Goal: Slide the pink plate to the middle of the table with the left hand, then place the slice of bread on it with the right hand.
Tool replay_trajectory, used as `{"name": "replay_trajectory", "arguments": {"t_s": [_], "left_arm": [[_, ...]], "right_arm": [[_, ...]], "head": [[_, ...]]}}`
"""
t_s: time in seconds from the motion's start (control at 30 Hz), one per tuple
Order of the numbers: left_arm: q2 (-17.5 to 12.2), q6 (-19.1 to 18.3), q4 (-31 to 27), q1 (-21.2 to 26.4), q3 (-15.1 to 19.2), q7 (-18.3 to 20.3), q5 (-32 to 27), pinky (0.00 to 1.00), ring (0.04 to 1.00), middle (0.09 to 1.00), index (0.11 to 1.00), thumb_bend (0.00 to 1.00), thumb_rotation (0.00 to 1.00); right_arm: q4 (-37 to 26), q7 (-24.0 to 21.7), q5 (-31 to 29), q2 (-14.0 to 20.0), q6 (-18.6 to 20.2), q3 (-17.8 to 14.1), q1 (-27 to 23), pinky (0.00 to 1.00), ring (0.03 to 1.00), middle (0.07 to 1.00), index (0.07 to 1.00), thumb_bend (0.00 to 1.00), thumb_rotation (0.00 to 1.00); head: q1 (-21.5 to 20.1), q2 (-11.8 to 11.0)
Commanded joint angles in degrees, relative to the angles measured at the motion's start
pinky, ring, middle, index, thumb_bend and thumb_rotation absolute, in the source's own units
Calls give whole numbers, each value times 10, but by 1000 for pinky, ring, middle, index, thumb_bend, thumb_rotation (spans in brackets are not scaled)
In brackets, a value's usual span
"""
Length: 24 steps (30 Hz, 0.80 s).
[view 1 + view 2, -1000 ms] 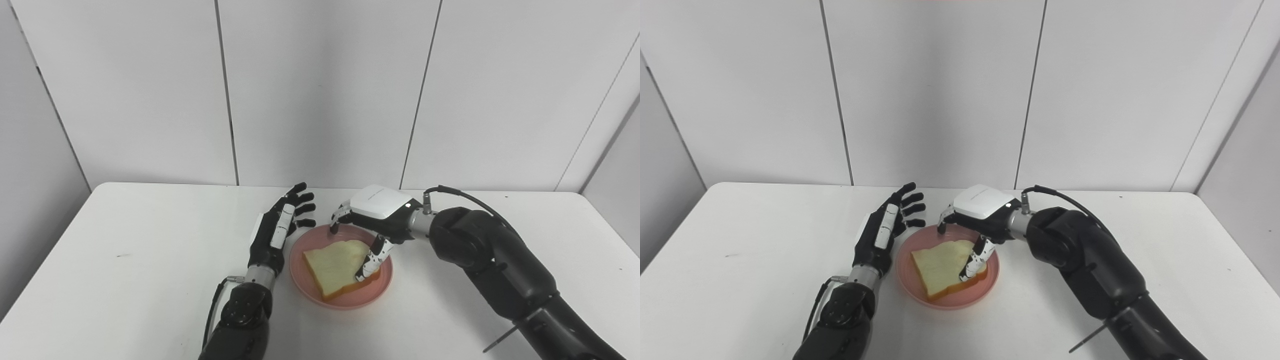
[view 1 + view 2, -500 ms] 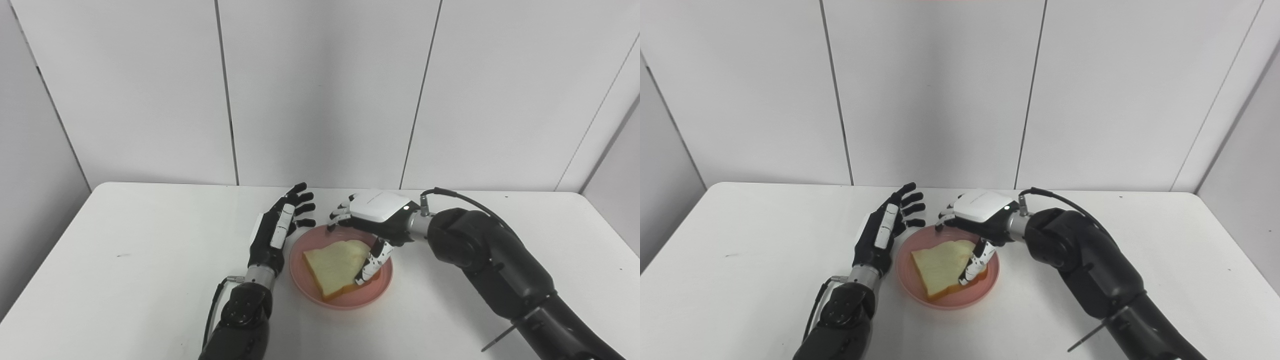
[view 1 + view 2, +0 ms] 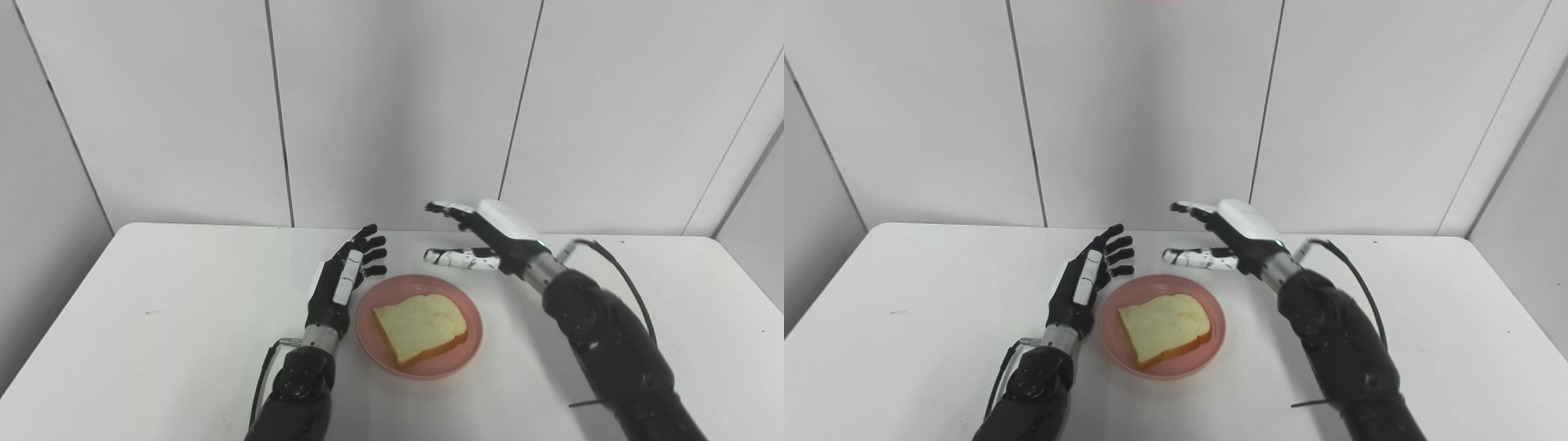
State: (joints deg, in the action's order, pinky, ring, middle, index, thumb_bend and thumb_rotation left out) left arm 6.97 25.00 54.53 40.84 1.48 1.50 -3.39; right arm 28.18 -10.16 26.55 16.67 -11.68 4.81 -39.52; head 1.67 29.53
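Since a second ago the right hand has let go of the slice of bread and lifted clear, rising from the pink plate to hang above the far right of its rim with fingers spread and nothing held. At left, the left hand has not shifted: it stands just beside the plate's left rim, fingers apart and pointing away from the robot, gripping nothing; whether it touches the rim cannot be told. At centre, the plate sits near the middle of the white counter, and the bread lies flat inside it, crust toward the near right edge. Both steps of the task look done, the release being the last of them. What remains, by this reading, is only for the two arms to draw back without brushing the plate or nudging the bread off centre.
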Motion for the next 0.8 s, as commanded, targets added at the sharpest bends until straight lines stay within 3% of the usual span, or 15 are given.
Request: {"name": "replay_trajectory", "arguments": {"t_s": [0.0,0.17,0.3,0.43,0.6,0.77], "left_arm": [[-3,17,12,-18,-2,-6,7,708,822,835,792,920,882],[0,11,11,-16,-6,-26,16,805,893,895,802,941,878],[6,1,-4,-21,-8,-57,30,896,939,929,825,952,873],[13,-12,-27,-28,-14,-98,57,931,955,942,847,950,900],[21,-62,-66,-32,-20,-137,84,925,953,942,878,957,959],[25,-120,-109,-29,-24,-143,90,949,975,955,900,897,975]], "right_arm": [[2,42,-54,-16,-8,-30,-18,764,836,847,838,828,962],[9,42,-172,-53,10,-87,13,755,842,859,856,824,947],[6,44,-219,-67,37,-105,34,765,819,843,857,752,994],[3,44,-260,-80,66,-118,52,797,832,854,856,785,971],[-5,56,-248,-86,61,-99,71,771,823,854,839,767,996],[-9,73,-313,-125,107,-134,71,805,831,851,855,813,987]], "head": [[0,1],[0,1],[0,1],[-2,3],[-3,4],[-5,3]]}}
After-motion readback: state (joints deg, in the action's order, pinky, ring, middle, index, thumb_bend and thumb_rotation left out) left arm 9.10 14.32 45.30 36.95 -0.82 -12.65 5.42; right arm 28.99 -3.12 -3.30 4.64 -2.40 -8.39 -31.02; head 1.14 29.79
